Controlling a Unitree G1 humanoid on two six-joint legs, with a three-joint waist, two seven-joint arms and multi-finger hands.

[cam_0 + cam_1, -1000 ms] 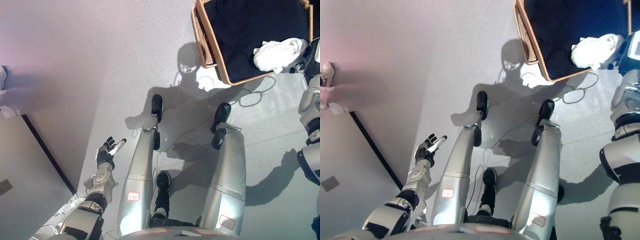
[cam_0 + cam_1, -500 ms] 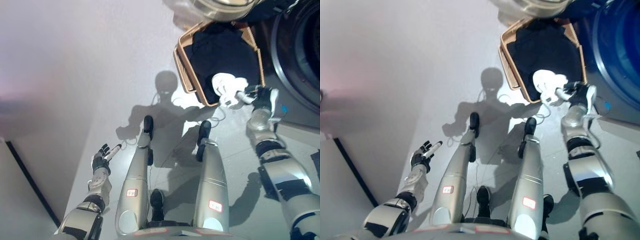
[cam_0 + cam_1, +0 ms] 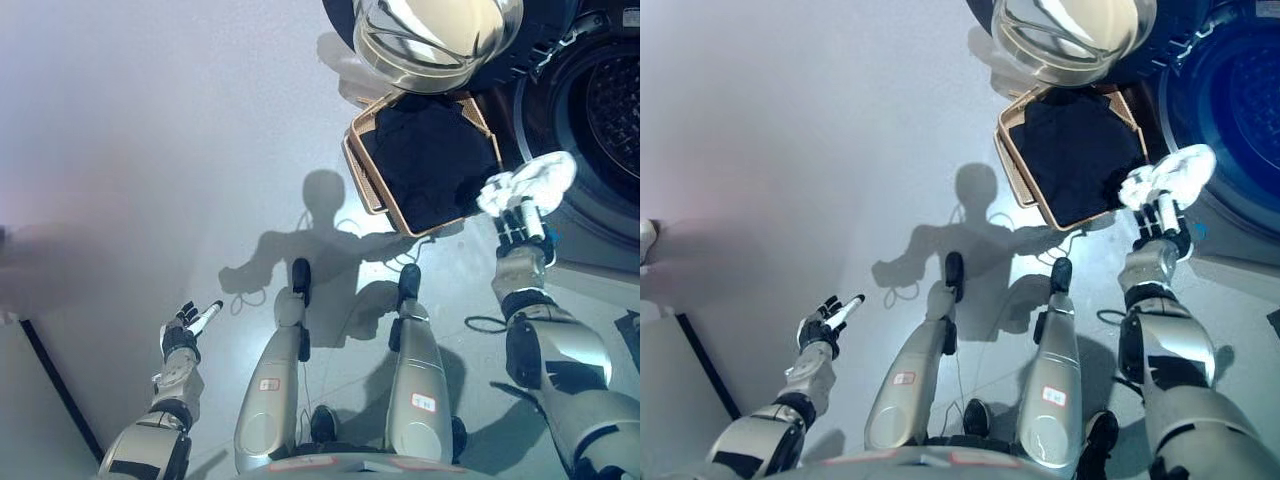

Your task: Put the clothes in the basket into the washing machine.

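A wicker basket [image 3: 364, 178] stands on the grey floor ahead and to the right, with dark clothes [image 3: 432, 158] lying in it. My right hand [image 3: 520, 228] is raised just past the basket's right edge, shut on a white cloth [image 3: 532, 180] that bunches above its fingers. The cloth hangs between the basket and the washing machine's round drum opening [image 3: 603, 110] at the far right. The machine's open door [image 3: 435, 35], with its shiny glass bowl, juts out above the basket. Low at the left, my left hand [image 3: 184, 336] is held open and apart from everything.
A dark strip [image 3: 52, 385] runs diagonally along the floor at the lower left, edging a paler surface. A small white thing [image 3: 645, 236] shows at the left edge. The washing machine's front fills the upper right.
My right hand has lifted the white cloth out of the basket and carried it right, toward the drum opening. The camera has tilted, bringing the machine and its door into view. My left hand stays open.
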